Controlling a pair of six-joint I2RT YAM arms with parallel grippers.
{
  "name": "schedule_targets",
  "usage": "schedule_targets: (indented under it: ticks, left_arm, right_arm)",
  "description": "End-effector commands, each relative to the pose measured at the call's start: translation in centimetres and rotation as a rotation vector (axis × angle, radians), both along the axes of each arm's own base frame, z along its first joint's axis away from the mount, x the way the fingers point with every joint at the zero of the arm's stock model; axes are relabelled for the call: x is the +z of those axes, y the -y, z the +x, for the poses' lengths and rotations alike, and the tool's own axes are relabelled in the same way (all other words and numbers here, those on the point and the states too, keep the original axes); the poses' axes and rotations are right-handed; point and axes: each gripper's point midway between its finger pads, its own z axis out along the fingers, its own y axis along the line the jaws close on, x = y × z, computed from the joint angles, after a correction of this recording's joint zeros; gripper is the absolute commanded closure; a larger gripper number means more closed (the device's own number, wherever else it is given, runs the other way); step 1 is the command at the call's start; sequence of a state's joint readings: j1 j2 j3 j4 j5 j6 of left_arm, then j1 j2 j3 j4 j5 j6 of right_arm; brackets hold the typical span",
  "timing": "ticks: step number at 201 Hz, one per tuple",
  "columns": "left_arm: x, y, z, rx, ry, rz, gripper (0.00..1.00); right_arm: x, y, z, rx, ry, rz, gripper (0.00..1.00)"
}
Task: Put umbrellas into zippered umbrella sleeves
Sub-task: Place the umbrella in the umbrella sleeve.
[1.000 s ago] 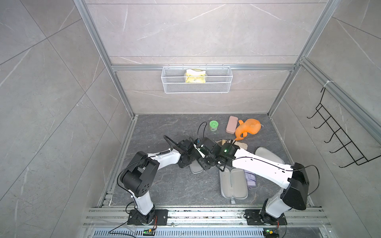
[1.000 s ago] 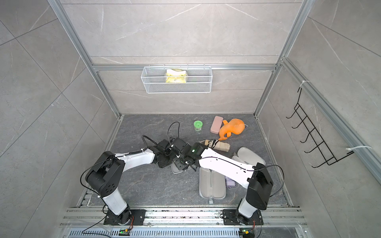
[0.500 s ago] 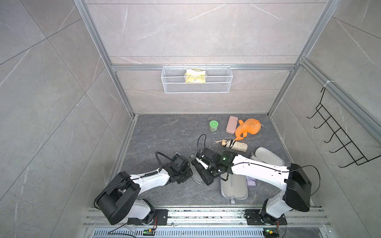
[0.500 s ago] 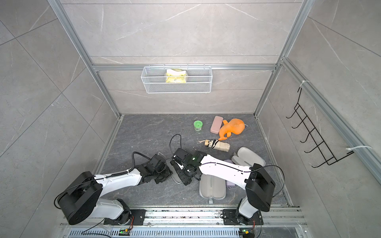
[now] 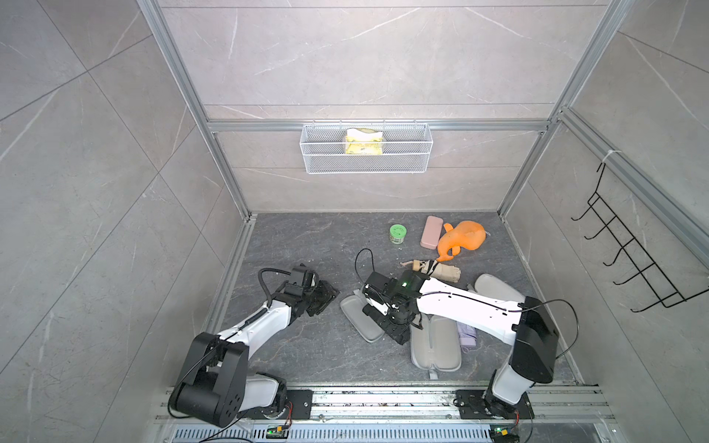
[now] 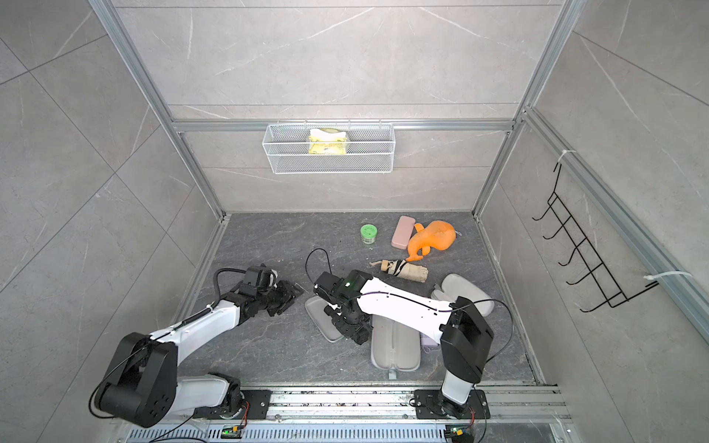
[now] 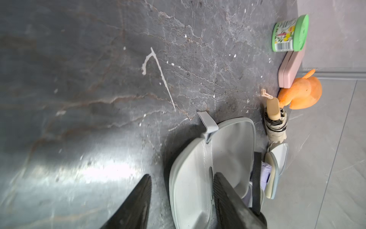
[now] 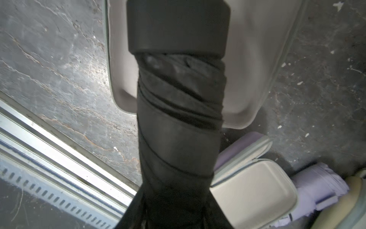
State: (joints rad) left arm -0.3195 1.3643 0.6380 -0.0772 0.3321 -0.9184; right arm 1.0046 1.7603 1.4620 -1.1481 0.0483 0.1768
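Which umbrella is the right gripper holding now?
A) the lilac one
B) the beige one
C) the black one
C: in the right wrist view the black umbrella sticks out from the grip, over an open sleeve; the beige umbrella lies untouched.

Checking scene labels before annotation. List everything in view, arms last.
wire basket: 1, white, back wall
packet: 1, yellow, in basket
hook rack: 1, black, right wall
jar: 1, green, rear floor
case: 1, pink, beside jar
plush toy: 1, orange, beside case
zippered sleeves: 3, grey-lined, open, front floor
beige umbrella: 1, mid-floor
lilac umbrella: 1, beside middle sleeve
black umbrella: 1, in right gripper
left gripper: open, empty
right gripper: shut on black umbrella
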Motion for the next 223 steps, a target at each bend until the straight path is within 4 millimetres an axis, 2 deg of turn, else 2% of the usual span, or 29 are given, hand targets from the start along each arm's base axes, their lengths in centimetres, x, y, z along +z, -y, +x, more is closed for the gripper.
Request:
schedule_targets:
  ticks: [1,20,46,91,111,163,190,223]
  left_arm:
    - [0.6,2.2,1.1,-0.124,0.044,-0.074,0.51]
    - [0.5,2.8,1.6,-0.135,0.048,-0.099,0.53]
    - [-0.8,3.2,1.6,-0.139,0.034,-0.116,0.58]
    - [-3.0,4.1,1.7,-0.164,0.001,-0.152,0.73]
    - [-3.5,4.4,1.5,-0.181,-0.008,-0.169,0.79]
    - [-3.8,4.7,0.9,-0.199,-0.008,-0.187,0.91]
    - [-3.4,5.2,0.5,-0.192,-0.014,-0.203,0.95]
    - [-3.4,5.6,-0.6,-0.142,-0.033,-0.231,0.99]
  right_arm:
    - [0.2,0.6,-1.4,0.065,-0.076,-0.096,0.70]
    - [0.0,-0.1,-2.1,0.073,-0.113,-0.103,0.70]
    - [-0.5,-0.8,-2.3,0.099,-0.129,-0.148,0.71]
    - [-2.2,-3.5,0.7,0.107,-0.067,-0.191,0.74]
    - [-2.8,-4.5,1.5,0.119,-0.071,-0.204,0.75]
    - [-4.6,-5.6,4.2,0.050,-0.068,-0.192,0.79]
    - [-5.0,-6.7,4.1,0.001,-0.093,-0.160,0.80]
    - [-5.0,-6.9,3.4,-0.071,-0.125,-0.146,0.79]
